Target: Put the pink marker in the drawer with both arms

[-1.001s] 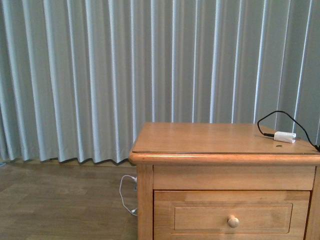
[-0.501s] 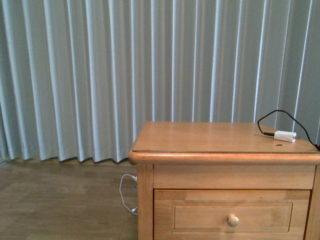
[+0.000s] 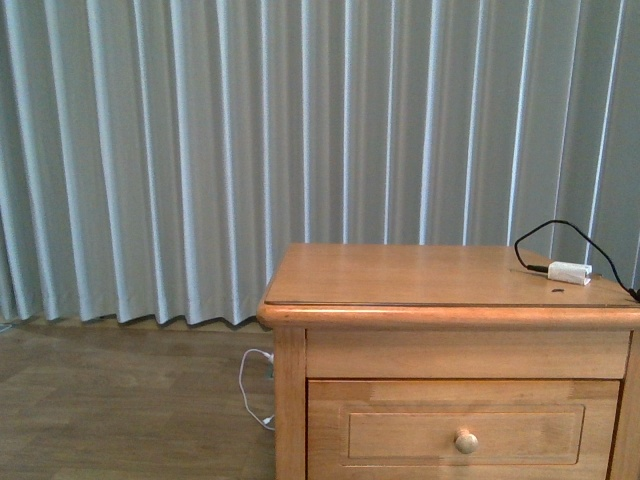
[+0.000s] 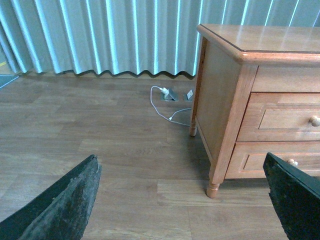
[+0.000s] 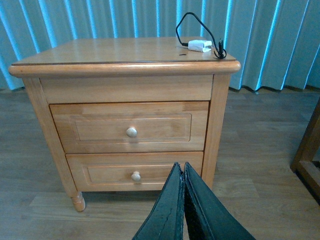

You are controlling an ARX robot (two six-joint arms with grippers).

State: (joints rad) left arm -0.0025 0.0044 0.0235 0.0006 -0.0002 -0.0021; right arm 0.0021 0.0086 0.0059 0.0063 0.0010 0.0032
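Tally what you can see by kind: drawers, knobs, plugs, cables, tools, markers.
Drawers: 2, upper and lower
Knobs: 2
White plugs on the nightstand top: 1
Black cables: 1
White floor cables: 1
Tools: 2, left and right
Pink markers: 0 in view
Total: 9

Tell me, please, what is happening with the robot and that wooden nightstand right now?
Nothing is being handled yet. The honey-coloured wooden nightstand's upper drawer is shut, as is the lower one. The left end effector hangs open above the wooden floor beside the nightstand; the right end effector is shut and empty, facing the drawer fronts. Only a small white plug on a black cable lies on top; no pink marker shows in any view.
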